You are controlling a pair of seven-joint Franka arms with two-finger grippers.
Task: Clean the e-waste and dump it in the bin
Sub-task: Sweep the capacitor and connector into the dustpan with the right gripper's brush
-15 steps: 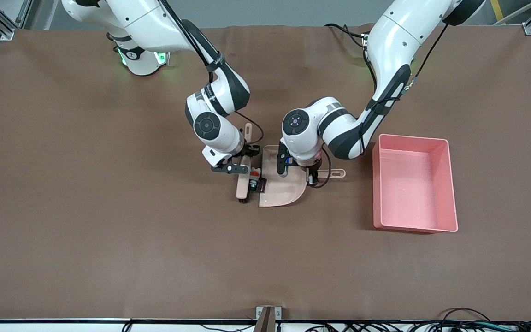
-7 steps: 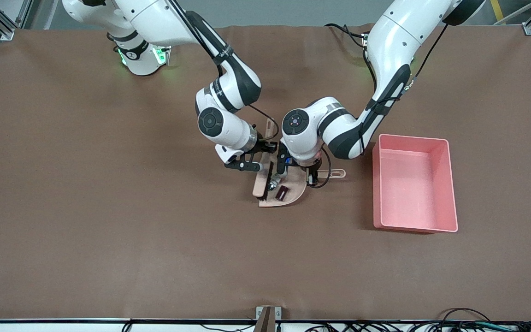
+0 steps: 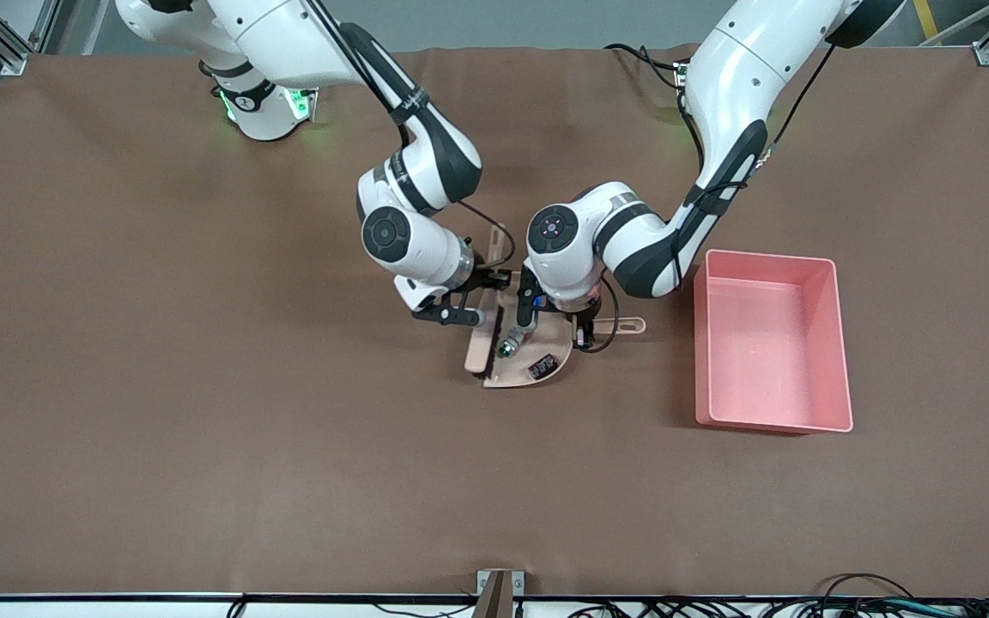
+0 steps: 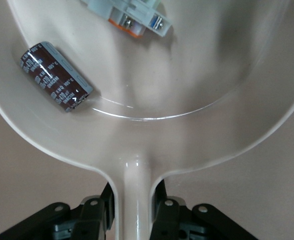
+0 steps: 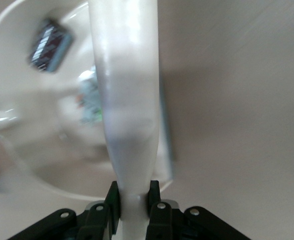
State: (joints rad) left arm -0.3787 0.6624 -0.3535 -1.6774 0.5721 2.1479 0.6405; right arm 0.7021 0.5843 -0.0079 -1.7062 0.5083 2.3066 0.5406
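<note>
I had the table (image 3: 160, 386) covered in brown cloth, and toward the left arm's end of it sat the pink bin (image 3: 842, 343), well apart from the work at the middle. There the beige dustpan (image 3: 546, 348) lay flat, its handle pinched in the left gripper (image 4: 135, 212), fingers pressed tight on either side of the stem. The right gripper (image 5: 131, 210) was clamped just as firmly on the handle of the brush (image 3: 479, 348), whose head stood at the pan's open mouth, on the side toward the right arm's end of the table. Both pieces of e-waste were inside the pan: the white part with orange and green marks (image 4: 129, 17) close to the brush, and the dark cylindrical block (image 4: 55, 76) resting against the curved wall. I judged the sweep essentially finished, so doing this step well meant drawing the brush away without flicking anything out, then lifting the pan with its mouth tipped slightly up. The dark block looked round enough to roll, so I meant to carry it slowly over the bin before tilting.
</note>
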